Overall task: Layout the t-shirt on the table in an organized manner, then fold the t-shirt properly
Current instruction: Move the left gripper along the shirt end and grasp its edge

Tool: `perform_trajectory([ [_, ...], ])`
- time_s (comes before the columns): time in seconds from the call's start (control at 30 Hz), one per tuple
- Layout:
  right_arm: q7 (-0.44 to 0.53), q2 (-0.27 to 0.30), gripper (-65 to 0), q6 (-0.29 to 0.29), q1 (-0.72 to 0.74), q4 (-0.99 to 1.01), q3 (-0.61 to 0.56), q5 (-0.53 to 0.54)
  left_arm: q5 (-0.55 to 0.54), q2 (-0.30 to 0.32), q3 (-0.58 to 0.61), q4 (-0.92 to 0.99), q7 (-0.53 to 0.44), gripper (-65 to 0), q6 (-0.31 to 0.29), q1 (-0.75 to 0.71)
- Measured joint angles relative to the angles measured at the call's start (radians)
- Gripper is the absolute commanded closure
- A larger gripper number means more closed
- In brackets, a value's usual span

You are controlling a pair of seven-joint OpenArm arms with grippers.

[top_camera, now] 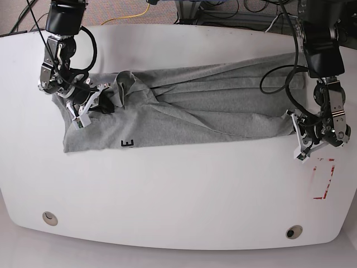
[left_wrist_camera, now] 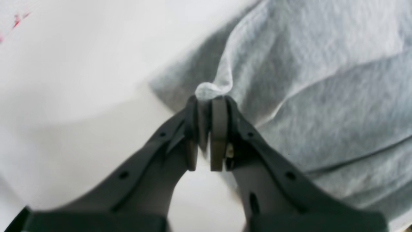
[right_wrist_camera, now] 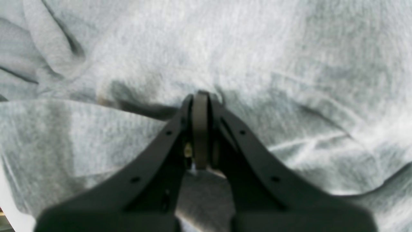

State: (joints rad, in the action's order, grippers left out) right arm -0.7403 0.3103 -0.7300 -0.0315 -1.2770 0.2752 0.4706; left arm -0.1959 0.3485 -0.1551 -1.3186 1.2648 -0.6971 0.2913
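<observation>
The heather-grey t-shirt lies stretched and creased across the back half of the white table, with dark lettering at its near left edge. My left gripper is at the shirt's right end. In the left wrist view that gripper is shut on a small fold of the t-shirt's edge, just above the table. My right gripper is at the shirt's left end. Seen from the right wrist, it is shut with its tips in the t-shirt, and creases run to them.
A red tape outline marks the table near the right edge, in front of the left arm, and shows faintly in the left wrist view. Two round grommets sit near the front edge. Cables hang behind the table.
</observation>
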Motion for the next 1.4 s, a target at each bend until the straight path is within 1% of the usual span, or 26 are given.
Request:
perform_trajectory([
  [0.2, 0.0, 0.0, -1.6, 0.0, 0.0, 0.0, 0.0, 0.0, -0.004, 0.004, -0.001, -0.108, 0.038, -4.3, 0.0, -0.062],
  [0.3, -0.002, -0.005, -1.6, 0.0, 0.0, 0.0, 0.0, 0.0, -0.006, 0.004, -0.001, -0.167, 0.074, -4.3, 0.0, -0.099],
  [0.5, 0.001, -0.014, -1.6, 0.001, 0.0, 0.0, 0.001, 0.0, -0.007, 0.011, -0.002, -0.254, 0.08, -4.3, 0.0, -0.165],
  [0.6, 0.002, -0.016, -1.6, 0.001, 0.001, 0.0, 0.001, 0.0, -0.011, 0.032, -0.001, -0.287, 0.079, -4.3, 0.0, -0.202],
  [0.8, 0.003, -0.017, -1.6, 0.002, 0.0, 0.0, 0.001, 0.0, -0.008, 0.054, -0.005, -0.305, 0.082, -4.3, 0.0, -0.232],
  [0.97, 0.005, -0.017, -1.6, 0.003, 0.0, 0.0, 0.001, 0.0, -0.012, 0.094, -0.003, -0.311, 0.083, -4.4, 0.0, -0.246],
  [1.13, 0.004, -0.017, -1.6, 0.004, 0.0, 0.0, 0.001, 0.0, -0.007, 0.12, -0.003, -0.311, 0.081, -4.6, 0.0, -0.264],
  [1.4, 0.005, -0.017, -1.6, 0.004, 0.0, 0.0, 0.001, 0.0, -0.007, 0.138, -0.003, -0.311, 0.088, -4.7, 0.0, -0.297],
])
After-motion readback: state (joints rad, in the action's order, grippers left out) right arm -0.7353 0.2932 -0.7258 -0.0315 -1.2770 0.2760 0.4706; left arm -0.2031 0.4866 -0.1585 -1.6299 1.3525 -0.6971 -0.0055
